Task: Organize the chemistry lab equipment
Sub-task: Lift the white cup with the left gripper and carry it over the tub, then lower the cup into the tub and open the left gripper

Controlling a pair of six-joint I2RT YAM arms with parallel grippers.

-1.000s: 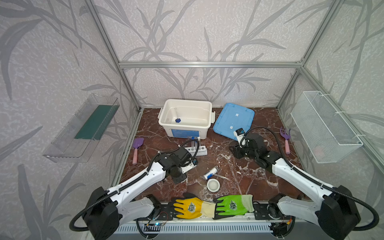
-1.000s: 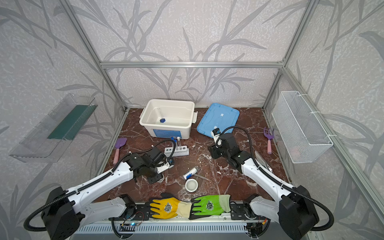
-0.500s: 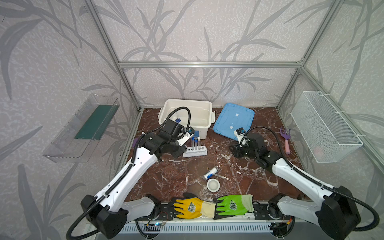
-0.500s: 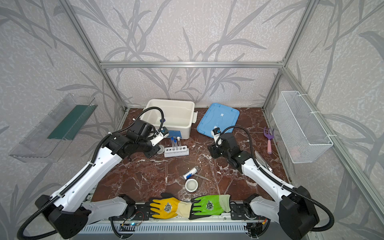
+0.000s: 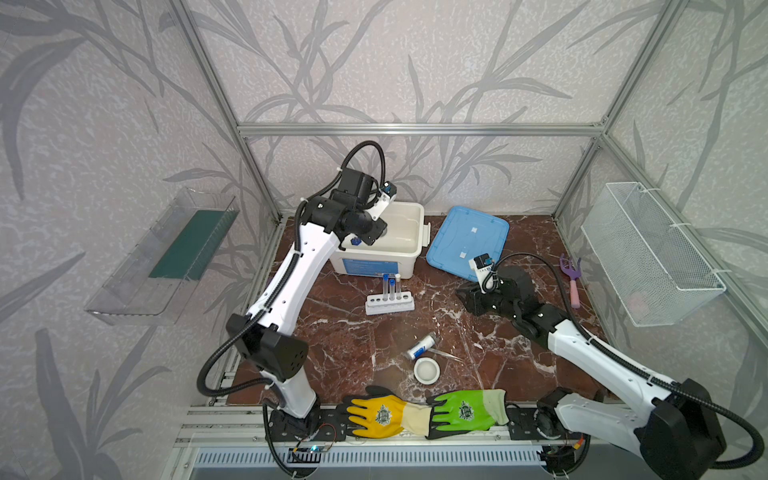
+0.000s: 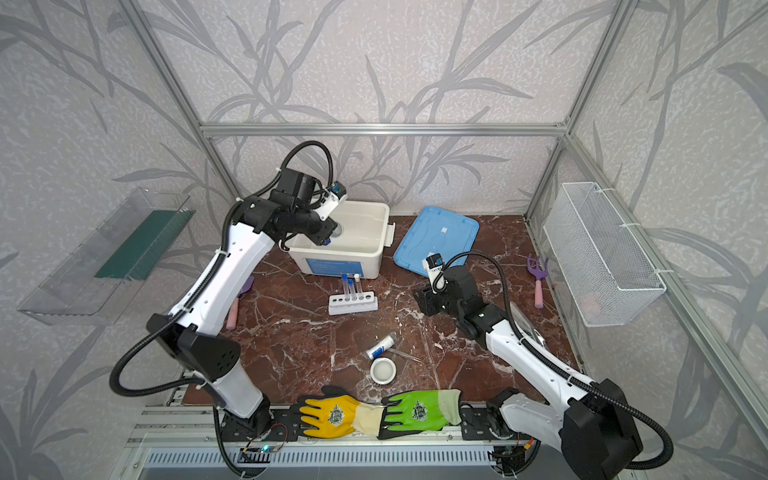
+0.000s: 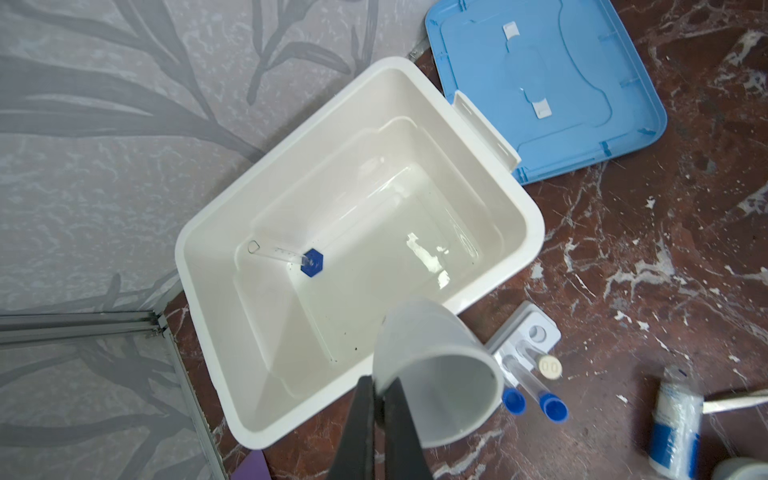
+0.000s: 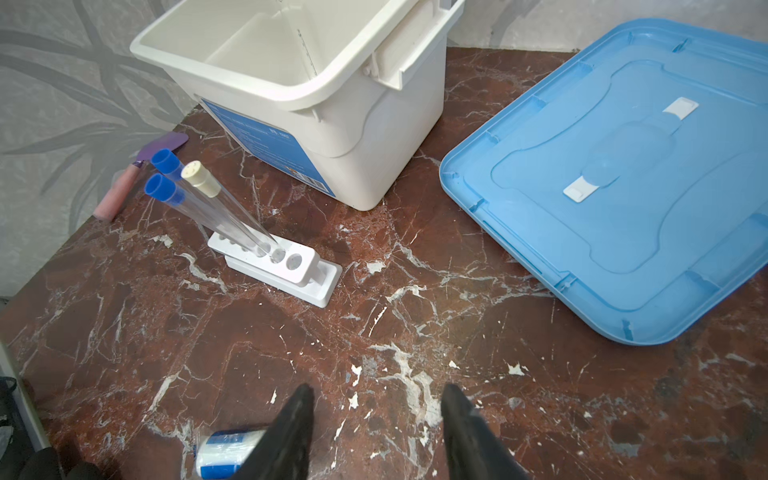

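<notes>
My left gripper point(image 7: 379, 384) is shut on the rim of a small white cup point(image 7: 436, 374) and holds it tilted above the front edge of the white bin point(image 7: 536, 220). A small blue-based clear vessel point(image 7: 311, 262) lies inside the bin. The white rack point(image 5: 390, 305) stands in front of the bin with three capped test tubes point(image 5: 392, 289) in it. Nearer the front lie the blue-labelled vial point(image 5: 422, 347), the tweezers point(image 5: 446, 354) and a white dish point(image 5: 427, 369). My right gripper point(image 8: 376, 399) hangs open and empty above the table, right of the rack.
A blue lid point(image 5: 467, 241) lies right of the bin. A purple rake point(image 5: 571, 278) lies at the right, a trowel point(image 6: 239, 303) at the left. Yellow point(image 5: 386, 413) and green point(image 5: 465, 409) gloves lie on the front rail. A wire basket point(image 5: 648, 253) hangs on the right wall.
My left arm has risen from the front of the table and swung back past the rack to above the bin, carrying the cup. The right arm has not moved.
</notes>
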